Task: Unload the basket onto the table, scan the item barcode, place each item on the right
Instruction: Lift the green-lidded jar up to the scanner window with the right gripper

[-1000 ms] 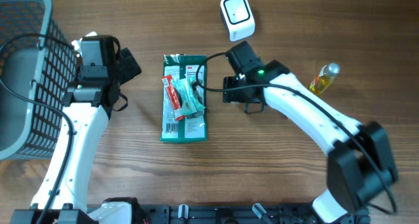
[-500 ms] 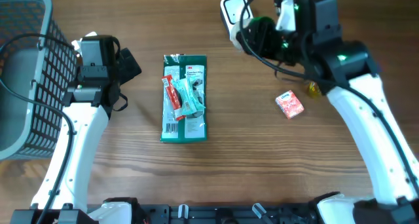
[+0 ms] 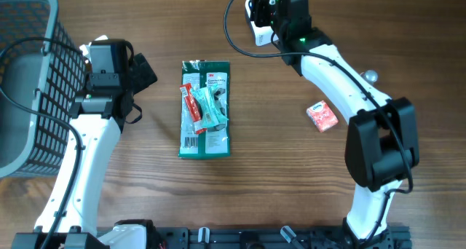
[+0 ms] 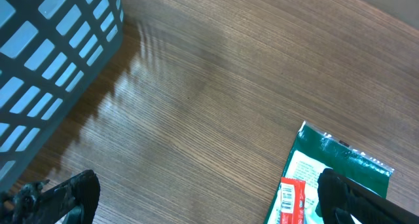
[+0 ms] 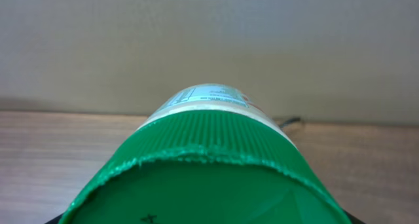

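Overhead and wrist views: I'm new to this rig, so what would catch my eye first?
A green-capped jar fills the right wrist view, held up beside the scanner at the top of the overhead view. A green packet lies in the middle of the table, with a basket at far left.

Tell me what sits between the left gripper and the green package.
Nothing. Only bare wooden table separates the left gripper from the green package. The overhead view shows this, and the left wrist view shows the same bare stretch.
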{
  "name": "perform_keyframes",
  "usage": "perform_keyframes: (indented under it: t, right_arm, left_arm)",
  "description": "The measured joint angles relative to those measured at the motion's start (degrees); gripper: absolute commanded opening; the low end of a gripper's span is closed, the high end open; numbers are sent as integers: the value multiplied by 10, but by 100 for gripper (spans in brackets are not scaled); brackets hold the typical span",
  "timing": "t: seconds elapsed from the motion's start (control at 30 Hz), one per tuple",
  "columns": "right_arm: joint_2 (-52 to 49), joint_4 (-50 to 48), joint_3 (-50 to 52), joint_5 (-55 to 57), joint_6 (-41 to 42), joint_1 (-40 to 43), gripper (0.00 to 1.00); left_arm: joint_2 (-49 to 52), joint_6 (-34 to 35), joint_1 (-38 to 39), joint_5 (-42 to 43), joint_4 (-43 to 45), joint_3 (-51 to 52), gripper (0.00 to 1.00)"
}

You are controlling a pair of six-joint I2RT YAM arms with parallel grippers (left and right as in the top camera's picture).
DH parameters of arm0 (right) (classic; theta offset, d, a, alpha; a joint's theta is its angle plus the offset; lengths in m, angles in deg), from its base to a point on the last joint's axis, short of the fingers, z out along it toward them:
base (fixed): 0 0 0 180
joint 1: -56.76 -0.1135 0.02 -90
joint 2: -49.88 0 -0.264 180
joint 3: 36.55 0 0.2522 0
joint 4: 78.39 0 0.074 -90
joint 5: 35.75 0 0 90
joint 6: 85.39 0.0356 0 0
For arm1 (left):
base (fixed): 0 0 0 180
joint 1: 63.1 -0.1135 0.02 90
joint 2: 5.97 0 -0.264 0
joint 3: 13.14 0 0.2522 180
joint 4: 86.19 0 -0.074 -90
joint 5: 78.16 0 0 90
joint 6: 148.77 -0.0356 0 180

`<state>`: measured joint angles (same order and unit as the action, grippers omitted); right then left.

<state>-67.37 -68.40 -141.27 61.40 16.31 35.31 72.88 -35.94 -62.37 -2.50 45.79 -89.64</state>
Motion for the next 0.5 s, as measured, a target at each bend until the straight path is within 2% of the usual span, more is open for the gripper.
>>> perform_keyframes:
  t: [0.07, 0.1, 0.27, 0.5]
  right_arm:
    - [-19, -36, 0, 8, -22, 0, 10]
    - [-30, -54, 0, 10, -32, 0, 6]
    - [-66, -99, 0, 35, -45, 0, 10]
    - [-108, -141, 0, 47, -45, 0, 5]
  left_arm:
    - [0, 0, 0, 0, 0, 0, 100]
    - [0, 0, 0, 0, 0, 0, 100]
    - [0, 0, 0, 0, 0, 0, 100]
    - [0, 0, 0, 0, 0, 0, 100]
